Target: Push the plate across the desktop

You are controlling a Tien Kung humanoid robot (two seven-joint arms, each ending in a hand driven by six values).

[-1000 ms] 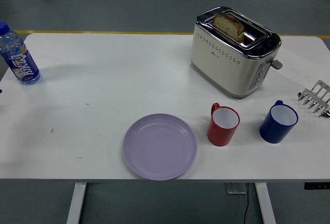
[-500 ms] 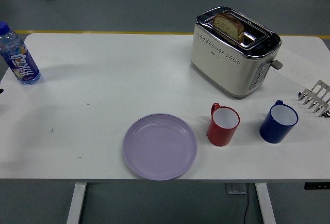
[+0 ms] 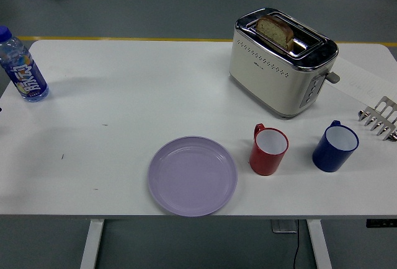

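From the head view I see the lilac plate [image 3: 192,175] sitting empty near the table's [image 3: 124,95] front edge, with the red mug [image 3: 268,150] just beside its right rim. At the right edge a pale fingered shape, a metal toast rack, sits on the table; both hands are out of view. My worry: a rightward push would knock the red mug toward the blue mug [image 3: 335,145], and a push toward me would tip the plate off the table.
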